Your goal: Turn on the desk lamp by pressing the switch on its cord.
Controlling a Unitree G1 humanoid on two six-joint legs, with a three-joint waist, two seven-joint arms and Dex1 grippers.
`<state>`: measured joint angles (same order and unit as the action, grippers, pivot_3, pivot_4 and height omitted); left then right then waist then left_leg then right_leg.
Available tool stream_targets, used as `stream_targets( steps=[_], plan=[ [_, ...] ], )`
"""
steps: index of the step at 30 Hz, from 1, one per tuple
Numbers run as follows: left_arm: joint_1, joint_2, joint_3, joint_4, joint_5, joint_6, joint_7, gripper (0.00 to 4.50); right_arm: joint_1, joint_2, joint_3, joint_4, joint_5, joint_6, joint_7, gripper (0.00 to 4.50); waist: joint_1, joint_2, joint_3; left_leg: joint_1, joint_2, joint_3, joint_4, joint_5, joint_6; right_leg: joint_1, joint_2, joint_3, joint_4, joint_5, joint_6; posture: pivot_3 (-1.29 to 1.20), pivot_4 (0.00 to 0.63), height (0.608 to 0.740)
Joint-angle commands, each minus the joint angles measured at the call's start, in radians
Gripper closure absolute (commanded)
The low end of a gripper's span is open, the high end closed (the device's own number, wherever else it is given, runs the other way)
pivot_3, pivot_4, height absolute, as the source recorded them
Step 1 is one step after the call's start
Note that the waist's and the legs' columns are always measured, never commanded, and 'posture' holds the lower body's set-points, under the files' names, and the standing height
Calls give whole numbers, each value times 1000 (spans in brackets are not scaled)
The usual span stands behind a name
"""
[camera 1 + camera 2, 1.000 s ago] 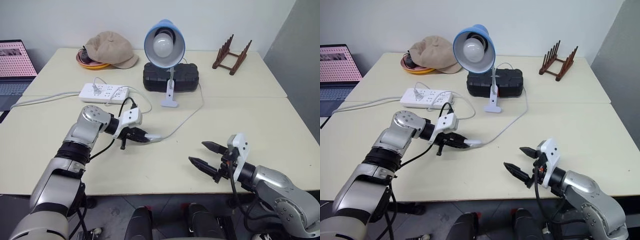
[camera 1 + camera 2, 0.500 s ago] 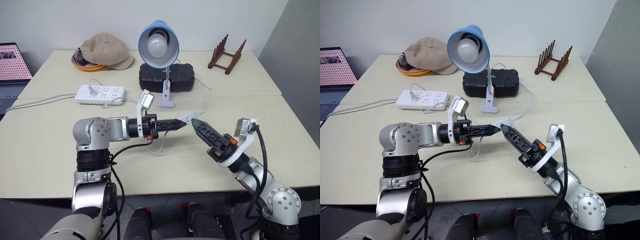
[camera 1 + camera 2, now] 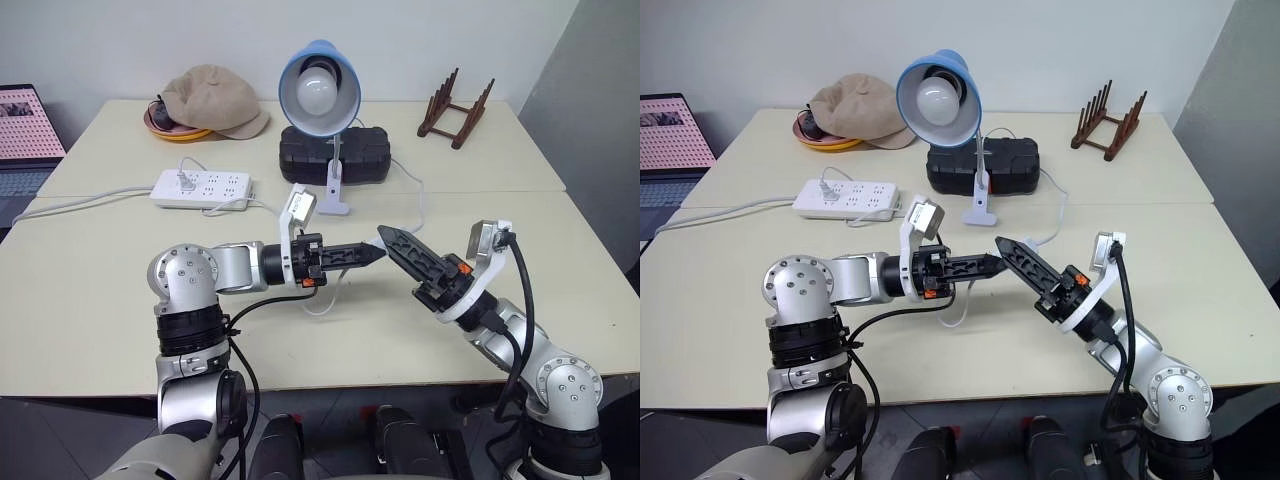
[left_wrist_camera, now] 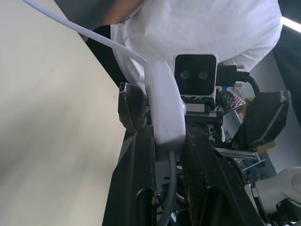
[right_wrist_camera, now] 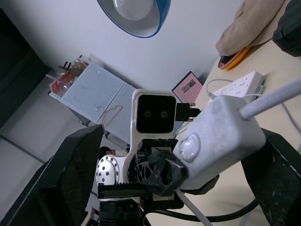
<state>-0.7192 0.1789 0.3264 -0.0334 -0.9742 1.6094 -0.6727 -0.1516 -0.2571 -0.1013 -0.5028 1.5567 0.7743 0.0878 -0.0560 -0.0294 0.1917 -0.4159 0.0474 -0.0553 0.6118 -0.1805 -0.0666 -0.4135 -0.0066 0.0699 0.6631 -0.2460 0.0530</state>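
Observation:
The desk lamp, with its blue shade and white bulb, stands clipped at the back of the table. Its thin white cord runs forward to the switch, a slim white oblong held in the air above the table's middle. My left gripper points right and is shut on the switch. My right gripper meets it from the right and is open, with one black finger on each side of the switch. In the right wrist view the switch's round button faces the camera.
A white power strip lies at the left, and a black case sits behind the lamp's base. A beige cap and a wooden rack stand at the back, with a laptop far left. A person in white shows in the left wrist view.
My left gripper lifted the switch off the table, carried it right and rolled to point level. My right gripper rose from the front edge and turned until its fingers flanked the switch.

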Motion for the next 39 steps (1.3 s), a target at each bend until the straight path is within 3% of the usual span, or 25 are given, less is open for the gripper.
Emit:
stream_targets(
  steps=[1, 3, 6, 21, 33, 39],
  plan=[
    [-16, -6, 18, -4, -59, 5, 28, 4098, -13, -15, -3, -15, 35, -11, 16, 0, 0, 0, 0, 0, 0, 0, 0, 0, 0, 0, 0, 0, 0, 0, 0, 0, 150, 740],
    [-14, -7, 20, -3, -70, 5, 41, 4098, -9, -20, -1, -15, 37, -12, 20, 0, 0, 0, 0, 0, 0, 0, 0, 0, 0, 0, 0, 0, 0, 0, 0, 0, 150, 740],
    [-7, -4, 19, -7, -84, 5, 52, 4098, 0, -23, -3, -10, 38, -14, 26, 422, 0, 0, 0, -1, 0, 0, 0, 0, 0, 0, 0, 0, -1, 0, 0, 0, 150, 740],
    [2, 27, 14, 6, -129, 2, 60, 4098, 33, -42, -16, -15, 78, -31, 28, 3693, 0, 0, 0, -1, 0, 0, 0, 0, 0, 0, 0, 0, -1, -1, -2, 0, 150, 740],
    [7, 35, -1, 9, -142, -4, 60, 4098, 25, -65, -15, -13, 83, -34, 32, 3764, 0, 0, 0, -1, 0, 0, 0, 0, 0, 0, 0, 0, -1, -2, -4, 0, 150, 740],
    [11, 91, -39, 12, -170, 5, 10, 4098, 12, -123, -33, 1, 97, -8, 65, 3764, 0, 0, 0, -1, 0, 0, 0, 0, 0, 0, 0, 0, -2, -2, -4, 0, 150, 740]
  ],
)
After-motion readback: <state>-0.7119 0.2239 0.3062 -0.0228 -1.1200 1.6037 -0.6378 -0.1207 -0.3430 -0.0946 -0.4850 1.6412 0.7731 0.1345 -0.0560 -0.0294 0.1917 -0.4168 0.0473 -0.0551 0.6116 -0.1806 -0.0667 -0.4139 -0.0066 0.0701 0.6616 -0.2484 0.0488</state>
